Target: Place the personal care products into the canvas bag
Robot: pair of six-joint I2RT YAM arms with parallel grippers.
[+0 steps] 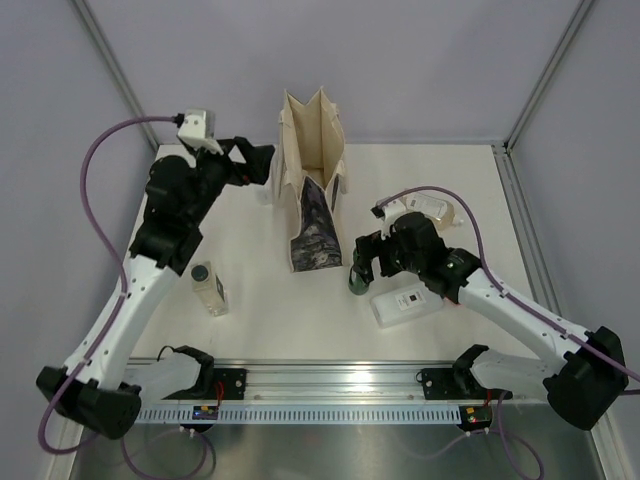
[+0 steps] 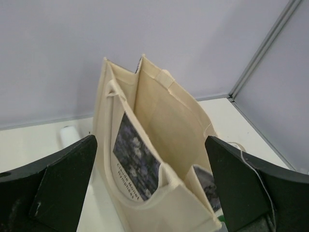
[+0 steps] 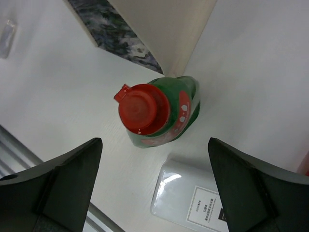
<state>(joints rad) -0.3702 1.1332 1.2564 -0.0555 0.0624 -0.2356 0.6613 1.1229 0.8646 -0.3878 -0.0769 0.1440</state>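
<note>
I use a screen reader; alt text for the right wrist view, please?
A green bottle with a red cap stands on the white table between the right gripper's open fingers, untouched. The canvas bag is at the top; a white rectangular bottle lies at the bottom.

A green bottle (image 3: 190, 94) with a red cap (image 3: 142, 108) stood mid-frame on the counter (image 3: 48, 87), the canvas bag (image 3: 159, 24) above it, a white rectangular bottle (image 3: 186, 200) at lower right, jaws wide apart.
</note>
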